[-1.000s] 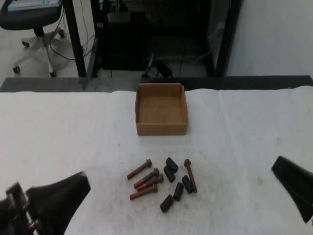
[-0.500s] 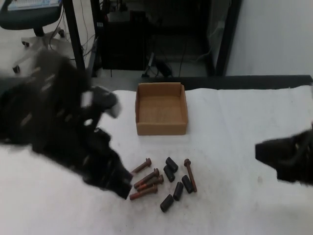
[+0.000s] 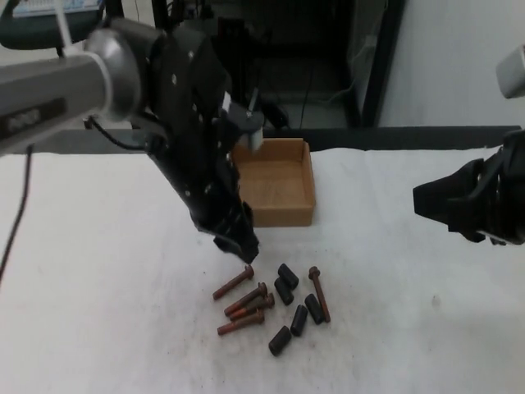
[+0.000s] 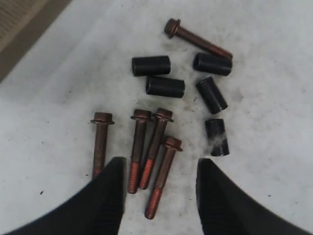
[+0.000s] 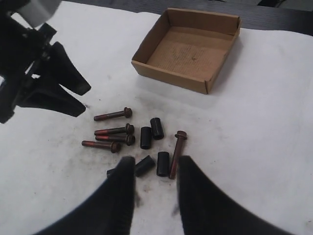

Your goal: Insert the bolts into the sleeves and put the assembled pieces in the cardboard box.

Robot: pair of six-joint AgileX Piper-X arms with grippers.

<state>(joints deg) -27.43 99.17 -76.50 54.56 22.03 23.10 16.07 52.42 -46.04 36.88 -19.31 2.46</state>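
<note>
So the left gripper (image 4: pixel 160 166) hangs just above the bolt pile with its fingers spread wide, not clamped on anything; in the left wrist view the threaded ends of three of the four bolts (image 4: pixel 138 147) sit right between the two fingers. Those four lie side by side, heads pointing roughly the same way; the fifth bolt (image 4: pixel 198 41) is off on its own on the other side of the pile, touching or nearly touching one of the sleeves. The five black sleeves (image 4: pixel 165 86) lie on their sides between the foursome and the loner, none of them with a bolt in it. The whole lot sits in the middle of the table (image 3: pixel 98 271), toward its near edge, on the white cloth. The cardboard box (image 5: pixel 168 78) is further back, middle of the table, closer to the far edge, well apart from the pile. The right gripper (image 5: pixel 155 159) is out toward the table's right edge, up off the cloth, fingers also open.
</note>
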